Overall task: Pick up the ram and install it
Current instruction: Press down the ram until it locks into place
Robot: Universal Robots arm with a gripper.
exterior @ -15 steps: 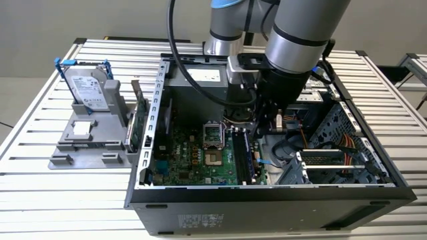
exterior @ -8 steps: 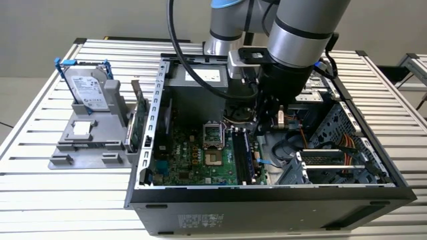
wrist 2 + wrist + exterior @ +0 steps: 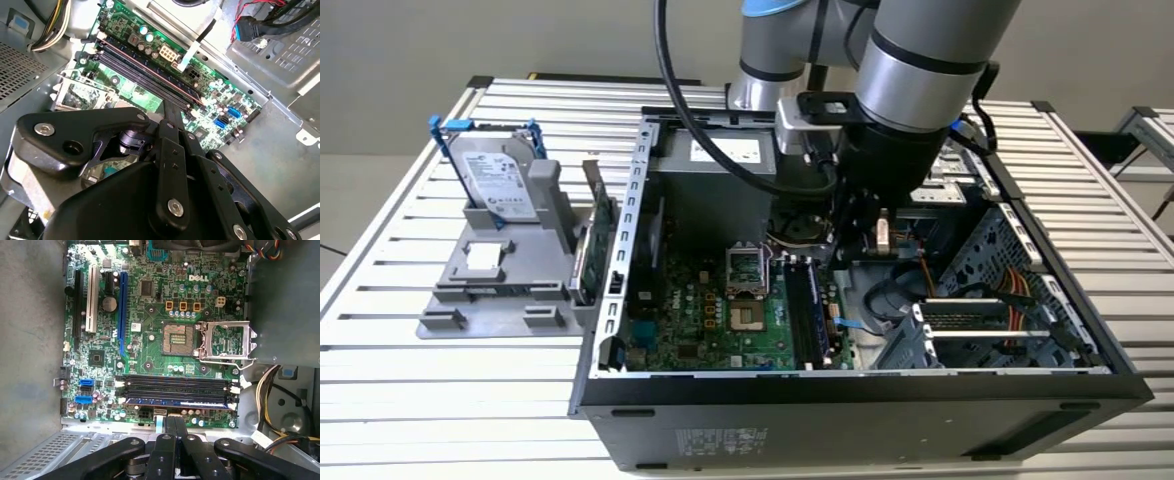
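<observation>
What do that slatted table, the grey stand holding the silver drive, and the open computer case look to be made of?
The slatted table looks like bare metal, probably aluminium: pale, ribbed profiles with a dull sheen. The grey stand seems to be matte plastic, with its uniform colour and blocky moulded shapes. The open computer case appears to be sheet steel: thin folded walls, dark-painted outside and bare grey inside.

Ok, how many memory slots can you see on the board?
4. The memory slots lie side by side between the processor socket and the gripper. The one nearest the gripper seems to hold a bluish stick; the other three look empty.
</observation>
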